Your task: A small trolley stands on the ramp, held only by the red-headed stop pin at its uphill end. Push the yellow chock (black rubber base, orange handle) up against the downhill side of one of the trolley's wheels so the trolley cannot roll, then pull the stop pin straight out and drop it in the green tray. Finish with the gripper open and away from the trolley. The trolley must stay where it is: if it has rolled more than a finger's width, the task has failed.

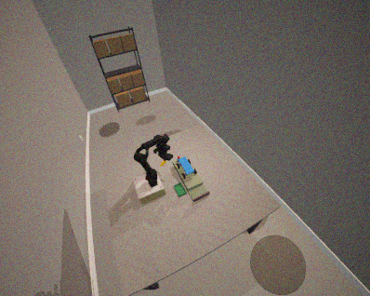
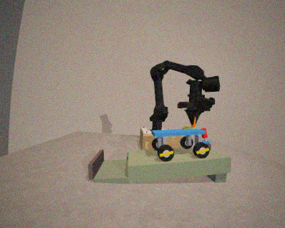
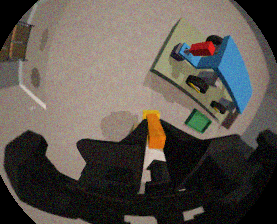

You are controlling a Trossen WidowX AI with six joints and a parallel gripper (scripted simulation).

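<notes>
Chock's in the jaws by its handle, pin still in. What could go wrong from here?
1. The gripper holds only the thin orange handle; the chock could twist or slip while being pushed against a wheel.
2. It hangs close to the red-headed stop pin; knocking that before chocking could free the trolley to roll down the ramp.
3. The exterior view suggests the chock is behind the trolley, hiding placement.
</notes>
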